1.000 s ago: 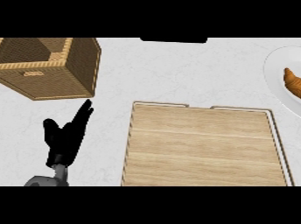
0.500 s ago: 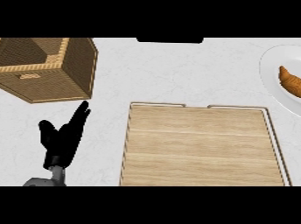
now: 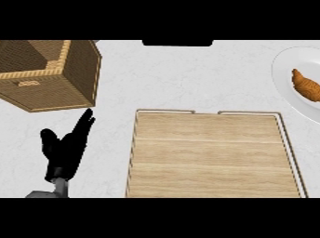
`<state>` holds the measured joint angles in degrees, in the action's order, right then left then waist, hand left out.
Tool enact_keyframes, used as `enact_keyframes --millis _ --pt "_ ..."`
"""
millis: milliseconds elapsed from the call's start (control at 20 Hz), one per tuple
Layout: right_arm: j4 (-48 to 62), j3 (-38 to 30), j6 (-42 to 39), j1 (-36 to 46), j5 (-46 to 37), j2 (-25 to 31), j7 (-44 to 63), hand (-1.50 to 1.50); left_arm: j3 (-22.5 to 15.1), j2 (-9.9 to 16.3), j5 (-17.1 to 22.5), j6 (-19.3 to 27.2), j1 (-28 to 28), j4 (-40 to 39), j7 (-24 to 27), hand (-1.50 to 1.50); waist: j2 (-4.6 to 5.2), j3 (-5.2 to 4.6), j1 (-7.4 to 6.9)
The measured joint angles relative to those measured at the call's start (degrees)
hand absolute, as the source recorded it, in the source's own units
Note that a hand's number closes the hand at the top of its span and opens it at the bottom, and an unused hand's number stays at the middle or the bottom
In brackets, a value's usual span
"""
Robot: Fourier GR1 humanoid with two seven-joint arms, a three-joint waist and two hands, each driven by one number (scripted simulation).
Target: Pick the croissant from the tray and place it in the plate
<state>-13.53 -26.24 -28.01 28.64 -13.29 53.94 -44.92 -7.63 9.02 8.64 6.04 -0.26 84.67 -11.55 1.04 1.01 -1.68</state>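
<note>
Everything slides a touch toward the left versus a second ago, so the plate [image 3: 295, 95] shows a bit more at the right edge (looks like the view shifting, not the objects). Croissant [image 3: 313, 87] is lying on the plate, well apart from the wooden tray [image 3: 211, 155]. Left hand [image 3: 65, 149] rests left of the tray, fingers straight and up, holding nothing. Wicker basket [image 3: 44, 74] sits above it on the counter [image 3: 190, 74]
</note>
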Motion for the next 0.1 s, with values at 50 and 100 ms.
enact_keyframes --millis 50,100 --pt "-0.16 0.16 0.14 -0.25 -0.03 0.18 -0.11 -1.50 0.00 0.02 -0.09 -0.15 0.14 -0.13 0.43 0.00 -0.01 0.00 -0.08" --pt "-0.34 0.34 0.23 -0.70 -0.07 0.33 -0.37 -1.50 0.13 -0.07 0.05 -0.27 -0.01 -0.37 0.61 0.00 0.00 -0.01 0.01"
